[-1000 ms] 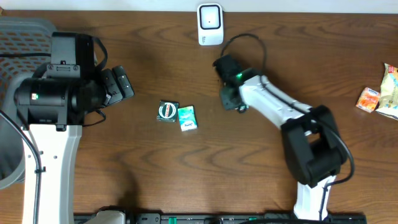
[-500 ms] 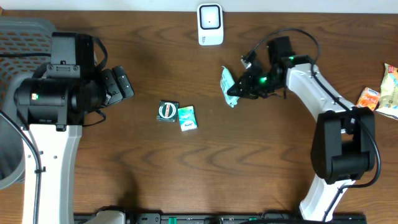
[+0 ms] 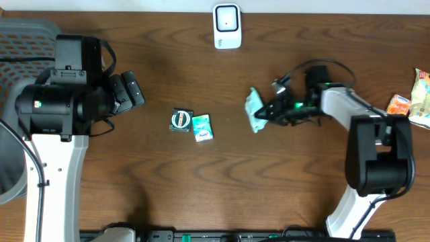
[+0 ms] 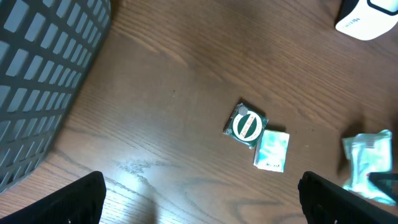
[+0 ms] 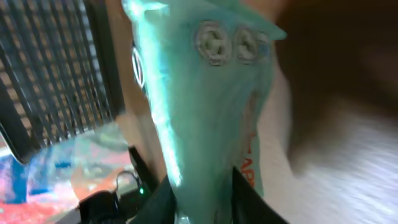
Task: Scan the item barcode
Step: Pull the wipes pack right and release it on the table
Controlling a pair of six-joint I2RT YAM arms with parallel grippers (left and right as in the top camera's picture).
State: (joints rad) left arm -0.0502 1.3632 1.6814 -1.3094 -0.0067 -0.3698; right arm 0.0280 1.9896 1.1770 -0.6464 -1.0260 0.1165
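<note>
Mint-green packet (image 3: 254, 111) sits in front of the scanner (image 3: 227, 25), on the robot's side of it and a bit to the right, well apart from it. Its long axis runs roughly toward the scanner and away from it, slightly tilted. Which face carries the barcode can't be told.

Right gripper (image 3: 269, 113) comes at the packet from the side away from the scanner's centre line, fingers crossing the long axis. In the right wrist view the packet's lower end stands between the two fingers (image 5: 165, 196), both sides flanked. Clamped or loosened: cannot tell.

Left gripper (image 3: 131, 91) is far to the left of the scanner, jaws wide apart, nothing in them. So the right arm is clearly the nearer one.

Judgement: the scan turns on carrying the packet up toward the scanner and turning the printed face to its window.

Also in front of the scanner, left of the packet: a round-label pack (image 3: 181, 119) touching a small teal box (image 3: 201, 127).
</note>
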